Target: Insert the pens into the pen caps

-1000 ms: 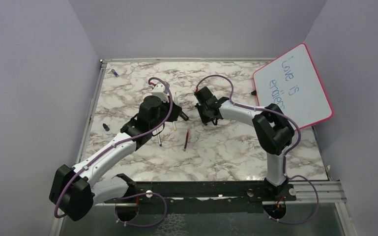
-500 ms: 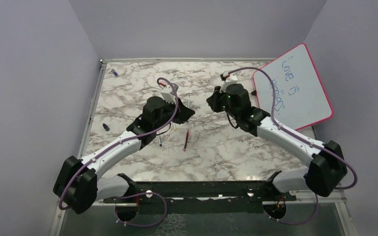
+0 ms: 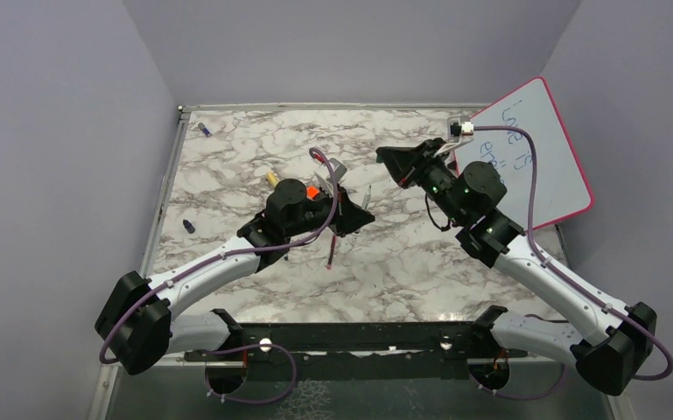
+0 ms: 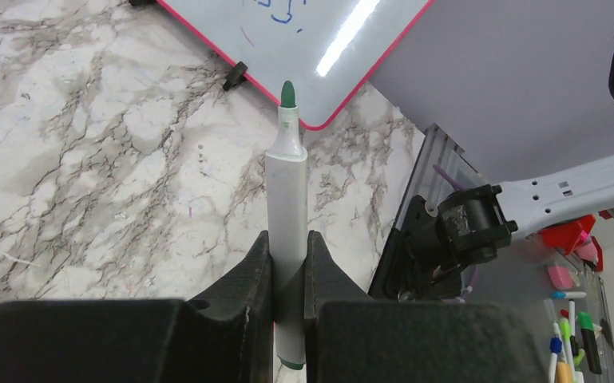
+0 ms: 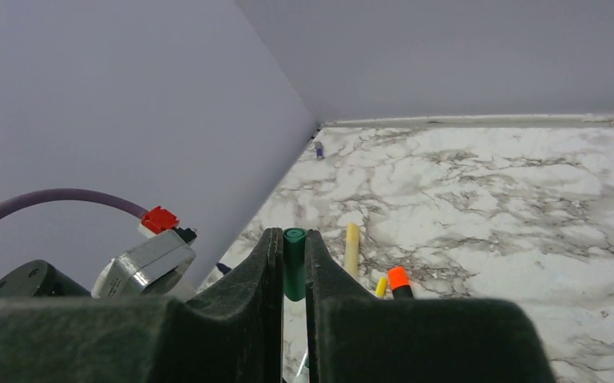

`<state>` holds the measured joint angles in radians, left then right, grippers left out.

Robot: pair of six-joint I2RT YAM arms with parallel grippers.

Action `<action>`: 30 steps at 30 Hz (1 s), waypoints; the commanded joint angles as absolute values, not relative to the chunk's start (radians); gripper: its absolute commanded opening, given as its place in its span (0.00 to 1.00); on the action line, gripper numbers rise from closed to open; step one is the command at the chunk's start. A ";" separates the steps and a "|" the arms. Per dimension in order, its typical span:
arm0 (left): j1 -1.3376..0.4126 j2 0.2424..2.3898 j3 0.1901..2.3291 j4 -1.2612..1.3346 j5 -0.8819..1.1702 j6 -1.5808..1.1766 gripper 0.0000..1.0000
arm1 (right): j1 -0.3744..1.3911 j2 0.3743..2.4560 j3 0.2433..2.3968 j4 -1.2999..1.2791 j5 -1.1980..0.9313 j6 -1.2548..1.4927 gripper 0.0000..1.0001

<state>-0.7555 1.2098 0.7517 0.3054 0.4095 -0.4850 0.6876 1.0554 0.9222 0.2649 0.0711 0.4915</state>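
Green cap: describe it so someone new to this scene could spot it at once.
Start at the pink-framed whiteboard at the far right of the table; the right gripper hangs just left of it. Pinched between its fingers is the green cap, a short tube; the blue caps lie loose at the left edge.

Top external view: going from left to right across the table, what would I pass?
Nearer blue cap → yellow pen → dark red pen → right tool, shut on a green cap → pink-framed whiteboard. The left tool, holding a green-tipped pen, overlaps the red pen, so I skip it.
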 commanded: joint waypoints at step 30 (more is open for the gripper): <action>-0.762 1.144 0.734 0.446 0.386 -0.545 0.00 | 0.691 1.049 0.882 0.273 -0.114 0.572 0.10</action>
